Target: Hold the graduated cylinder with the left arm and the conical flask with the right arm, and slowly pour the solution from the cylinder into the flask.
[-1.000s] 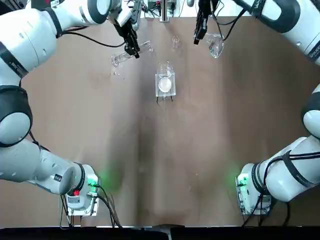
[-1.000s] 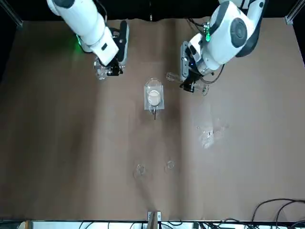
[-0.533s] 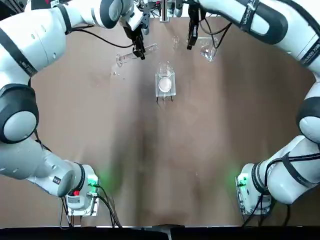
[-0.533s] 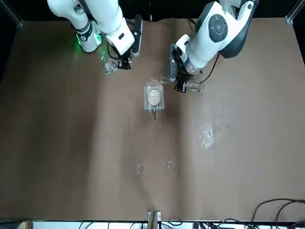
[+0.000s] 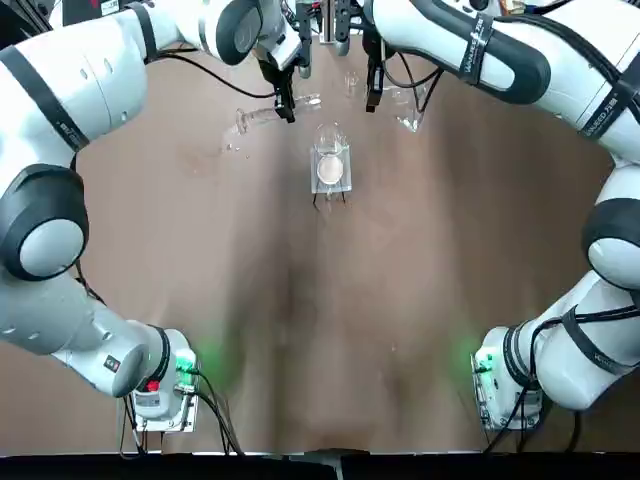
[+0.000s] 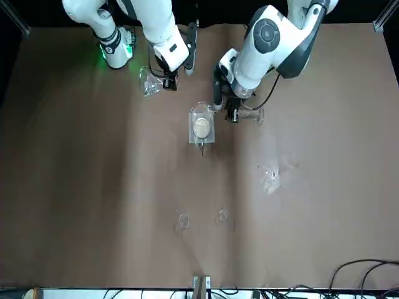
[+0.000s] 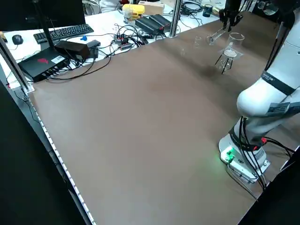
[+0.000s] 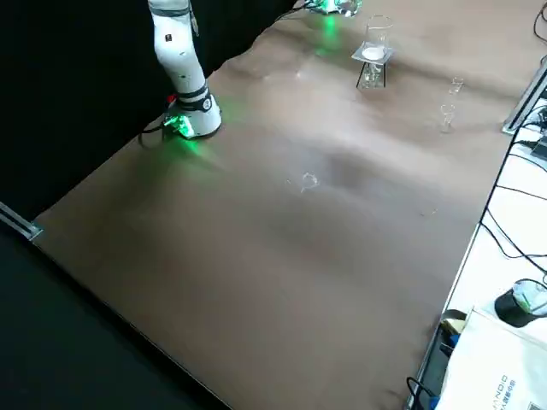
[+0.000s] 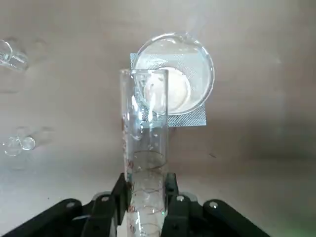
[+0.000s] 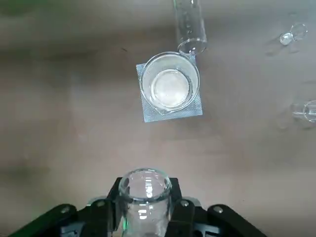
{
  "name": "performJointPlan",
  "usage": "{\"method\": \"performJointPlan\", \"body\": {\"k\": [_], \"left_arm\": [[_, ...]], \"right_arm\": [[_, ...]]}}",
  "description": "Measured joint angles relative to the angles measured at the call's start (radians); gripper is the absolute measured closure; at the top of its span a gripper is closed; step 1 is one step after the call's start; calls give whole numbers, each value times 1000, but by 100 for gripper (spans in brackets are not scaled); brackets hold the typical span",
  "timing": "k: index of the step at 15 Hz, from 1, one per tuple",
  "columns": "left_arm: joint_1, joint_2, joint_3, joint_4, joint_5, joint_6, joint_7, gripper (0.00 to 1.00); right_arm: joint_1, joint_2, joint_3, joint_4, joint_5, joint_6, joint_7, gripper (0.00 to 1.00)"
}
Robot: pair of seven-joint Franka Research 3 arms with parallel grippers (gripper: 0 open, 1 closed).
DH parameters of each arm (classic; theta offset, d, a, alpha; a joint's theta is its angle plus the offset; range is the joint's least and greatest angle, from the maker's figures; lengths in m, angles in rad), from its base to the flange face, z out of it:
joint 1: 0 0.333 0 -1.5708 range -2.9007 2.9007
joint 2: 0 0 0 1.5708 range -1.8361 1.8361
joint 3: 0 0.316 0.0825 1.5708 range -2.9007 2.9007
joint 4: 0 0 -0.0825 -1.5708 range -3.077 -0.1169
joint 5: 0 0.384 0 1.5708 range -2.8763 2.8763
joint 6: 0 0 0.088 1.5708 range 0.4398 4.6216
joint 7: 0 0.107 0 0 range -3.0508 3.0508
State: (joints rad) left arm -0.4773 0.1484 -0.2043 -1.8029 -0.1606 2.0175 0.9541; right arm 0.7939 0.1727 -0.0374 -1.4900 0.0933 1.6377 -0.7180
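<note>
Left wrist view: clear, marked graduated cylinder point(image 9: 145, 163) clamped in left end effector point(image 9: 144, 210), mouth toward beaker point(image 9: 173, 74).

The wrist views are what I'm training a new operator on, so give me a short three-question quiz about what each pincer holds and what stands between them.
1. True or false: the left pincer is shut on the graduated cylinder.
2. What does the right pincer hold?
A. conical flask
B. beaker
C. nothing
3. Fill in: the beaker stands on a white square ____.

Key: 1 true; 2 A; 3 stand.
</note>
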Motion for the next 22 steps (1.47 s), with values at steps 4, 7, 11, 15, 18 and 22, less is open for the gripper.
{"method": "performJointPlan", "body": {"k": [4,7,11,15,18,22], "left_arm": [[-26,10,0,1,40,0,-33,66],[-28,15,1,2,72,1,-39,66],[-35,21,0,2,117,1,-73,66],[-63,41,0,12,161,1,-100,66],[-71,54,0,30,191,1,-113,66],[-82,64,0,35,228,-5,-117,66]], "right_arm": [[0,0,-6,3,0,0,0,61],[-1,0,-12,4,0,0,0,61],[-5,0,-17,4,0,0,-4,61],[-60,0,-21,9,1,-4,-60,61],[-84,-1,-21,13,5,-9,-79,61],[-93,-1,-21,13,9,-10,-81,61]]}}
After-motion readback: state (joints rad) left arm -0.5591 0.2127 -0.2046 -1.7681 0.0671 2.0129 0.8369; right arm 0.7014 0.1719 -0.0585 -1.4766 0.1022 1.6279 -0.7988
